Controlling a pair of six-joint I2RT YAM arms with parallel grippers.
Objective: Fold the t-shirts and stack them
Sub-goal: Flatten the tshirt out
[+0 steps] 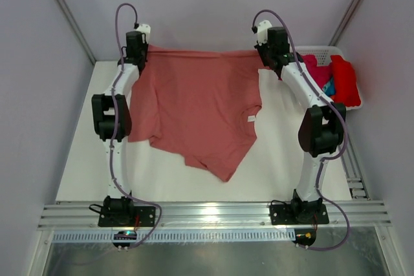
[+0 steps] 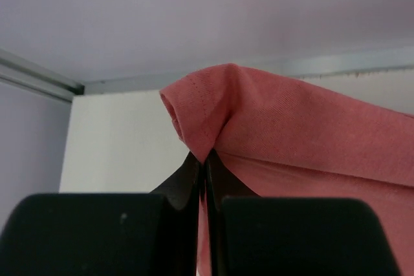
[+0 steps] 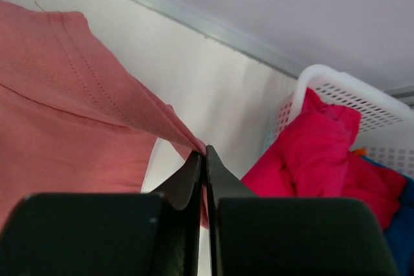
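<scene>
Along the far edge of the surface (image 1: 278,159), both arms hold the salmon t-shirt (image 1: 194,105) by two corners of a hemmed edge, pulled taut between them. The left pincer (image 2: 205,159) is clamped tight on one bunched corner; the right pincer (image 3: 206,154) is pressed closed on the other. The rest of the shirt drapes toward the near edge, rumpled at its lower end. Holding it spread this way probably serves to lay it smooth for folding. At the far right corner, the white basket (image 1: 357,101) holds a magenta shirt (image 1: 315,69) and a red shirt (image 1: 346,81), apparently waiting their turn.
</scene>
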